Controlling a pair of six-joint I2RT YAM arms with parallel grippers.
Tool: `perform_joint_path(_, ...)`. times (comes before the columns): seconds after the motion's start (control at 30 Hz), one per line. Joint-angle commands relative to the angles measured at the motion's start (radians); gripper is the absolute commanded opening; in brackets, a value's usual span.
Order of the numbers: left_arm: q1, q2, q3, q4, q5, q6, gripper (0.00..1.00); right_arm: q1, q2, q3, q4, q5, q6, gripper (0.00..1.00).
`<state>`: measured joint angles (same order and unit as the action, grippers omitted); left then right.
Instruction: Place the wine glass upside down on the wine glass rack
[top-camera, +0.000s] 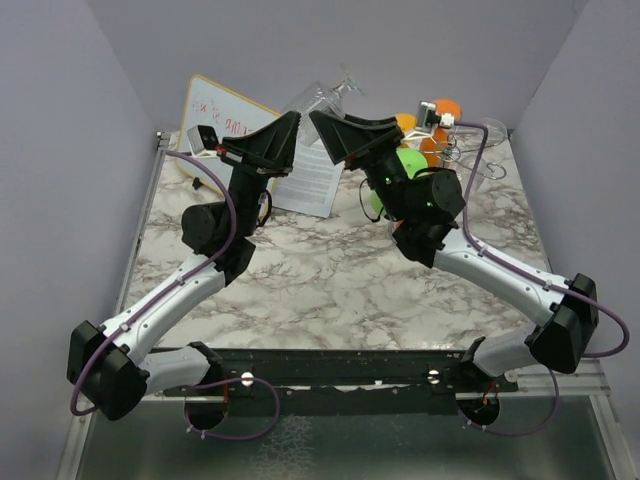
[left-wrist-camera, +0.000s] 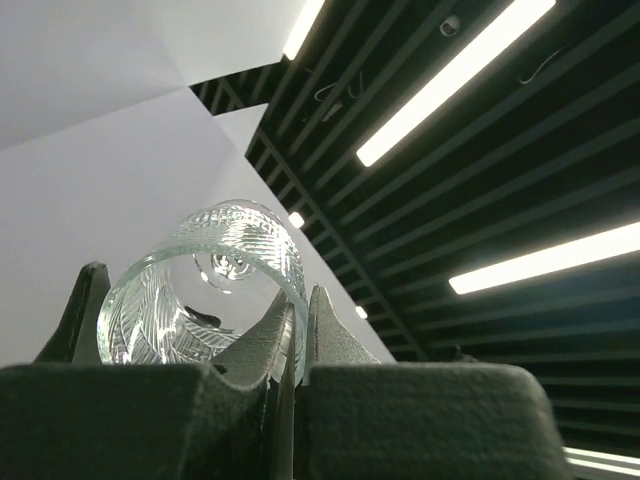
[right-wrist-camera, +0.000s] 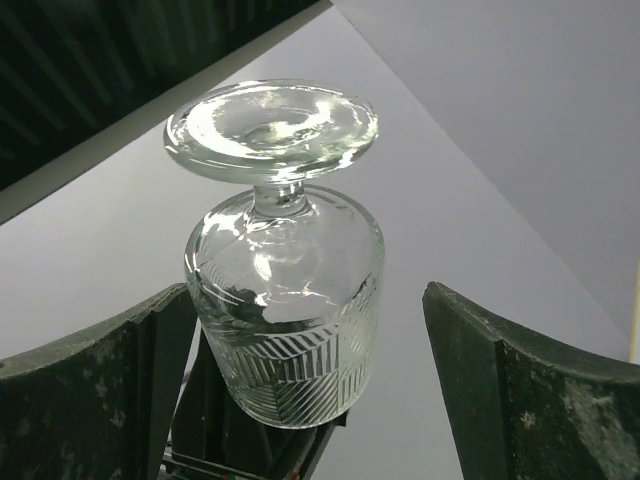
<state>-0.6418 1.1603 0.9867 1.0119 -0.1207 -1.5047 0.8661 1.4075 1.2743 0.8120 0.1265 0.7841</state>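
Slatted ceiling (left-wrist-camera: 480, 200) behind upturned wine glass (left-wrist-camera: 180, 310)

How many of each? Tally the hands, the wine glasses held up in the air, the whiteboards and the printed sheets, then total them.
hands: 2, the left hand and the right hand
wine glass held up: 1
whiteboard: 1
printed sheet: 1
Total: 5

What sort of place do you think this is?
Probably a robotics lab test cell: a marble-patterned table walled by plain grey panels, two robot arms bolted at its edge, and a slatted ceiling with strip lights.
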Motion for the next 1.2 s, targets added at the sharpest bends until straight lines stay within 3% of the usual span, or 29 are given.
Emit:
perform_joint_path(0.0, -0.002, 0.010, -0.020, 0.175, 0.012, -0.242, 0.00, 0.016, 0.057, 0.018, 0.235, -0.017, -0.037, 0.98)
perform_joint_path(0.27, -0.002, 0.089, -0.008, 0.321, 0.050, -0.413, 0.00, 0.017, 0.113, 0.002, 0.378, -0.190, -0.073, 0.93)
perform_joint_path(0.4, -0.004, 0.087, -0.026, 0.343, 0.039, -0.443, 0.00, 0.017, 0.116, 0.001, 0.422, -0.230, -0.108, 0.84)
perform_joint_path(0.77, -0.005, 0.070, -0.052, 0.323, 0.030, -0.447, 0.01, 0.018, 0.141, 0.020, 0.491, -0.241, -0.130, 0.40)
perform_joint_path(1.03, -0.006, 0.052, -0.078, 0.281, 0.037, -0.425, 0.48, 0.018, 0.082, 0.001, 0.422, -0.169, -0.222, 0.24)
perform_joint_path(1.17, -0.006, 0.011, -0.091, 0.205, 0.048, -0.366, 0.62, 0.017, 0.024, 0.006, 0.296, -0.078, -0.286, 0.18)
